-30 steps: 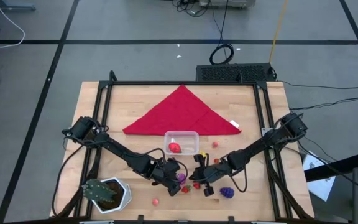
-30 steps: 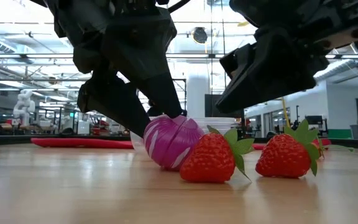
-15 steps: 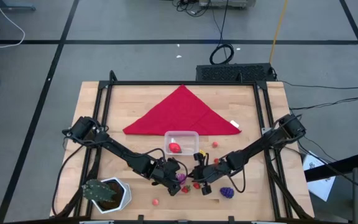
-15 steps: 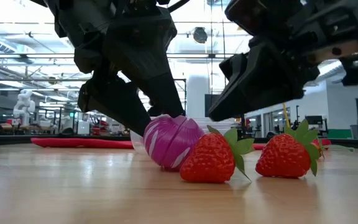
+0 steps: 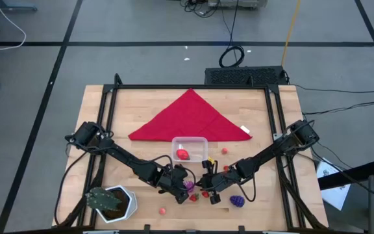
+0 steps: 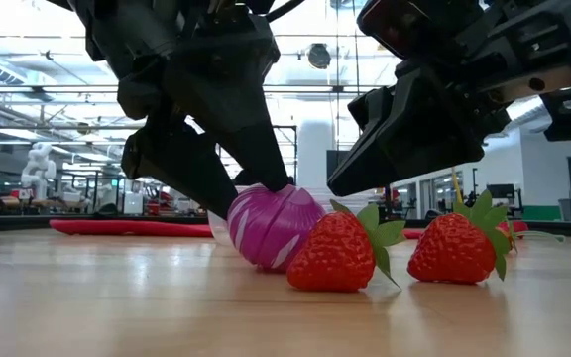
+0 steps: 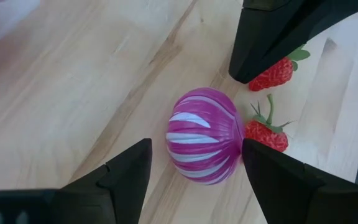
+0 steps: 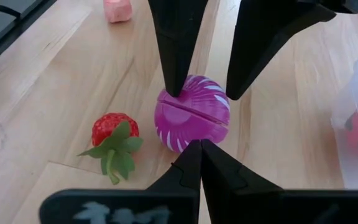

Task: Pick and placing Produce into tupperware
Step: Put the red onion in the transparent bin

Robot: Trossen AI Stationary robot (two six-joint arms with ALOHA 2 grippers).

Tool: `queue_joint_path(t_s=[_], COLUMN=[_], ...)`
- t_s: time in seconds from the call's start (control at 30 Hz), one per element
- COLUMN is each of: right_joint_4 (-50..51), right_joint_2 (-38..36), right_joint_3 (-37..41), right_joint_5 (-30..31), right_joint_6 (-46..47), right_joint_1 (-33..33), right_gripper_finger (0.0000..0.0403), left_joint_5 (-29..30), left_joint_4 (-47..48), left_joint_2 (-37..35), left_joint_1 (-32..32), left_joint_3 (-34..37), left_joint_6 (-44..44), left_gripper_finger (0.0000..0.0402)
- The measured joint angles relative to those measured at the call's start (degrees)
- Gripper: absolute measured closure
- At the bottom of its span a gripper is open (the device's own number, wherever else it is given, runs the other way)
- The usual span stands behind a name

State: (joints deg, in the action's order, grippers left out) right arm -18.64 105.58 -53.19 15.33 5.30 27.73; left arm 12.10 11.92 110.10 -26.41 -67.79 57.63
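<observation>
Left claw (image 7: 194, 165) is sitting low at the front-centre of the worktop (image 5: 148, 114), fingers straddling a purple-and-white striped ball (image 7: 204, 144), one on each side. Fingertips (image 8: 174, 74) are touching the ball's top edge in the right wrist view, but can't tell if it's actually gripped; ball is resting on the wood in the low view (image 6: 274, 224).

Right claw (image 8: 199, 149) is coming in from the opposite side, fingers pressed together, tip just beside the same ball (image 8: 192, 120).

Two strawberries are lying next to the ball: one (image 6: 331, 252) touching or nearly touching it, the other (image 6: 454, 245) a bit further off under the right arm. In the high view a purple grape bunch (image 5: 237, 201) is sitting near the front edge to the right, a small red ball (image 5: 163, 210) to the front-left, and another small red piece (image 5: 225, 151) right of the tub.

Tupperware (image 5: 189, 149) is standing just behind both claws, in front of the red cloth (image 5: 190, 118), with one red fruit (image 5: 182, 155) inside. Potted plant (image 5: 111, 202) is at the front-left corner.
</observation>
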Motion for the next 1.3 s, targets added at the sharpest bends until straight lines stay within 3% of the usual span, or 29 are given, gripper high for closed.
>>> queue_joint_path(t_s=[1.07, 1.3], right_joint_4=[-3.65, -3.63], right_joint_2=[3.98, 3.98], right_joint_3=[0.00, 0.00], right_joint_5=[-0.32, -0.36], right_joint_6=[1.84, 1.79], right_joint_1=[-0.42, -0.42], right_gripper_finger=[0.0403, 0.0403], left_joint_5=[-0.08, -3.10], left_joint_4=[-0.55, -0.35], left_joint_2=[0.00, 0.00], left_joint_1=[-0.04, -0.09], left_joint_3=[0.00, 0.00], left_joint_6=[0.15, 0.51], left_gripper_finger=[0.0149, 0.0149])
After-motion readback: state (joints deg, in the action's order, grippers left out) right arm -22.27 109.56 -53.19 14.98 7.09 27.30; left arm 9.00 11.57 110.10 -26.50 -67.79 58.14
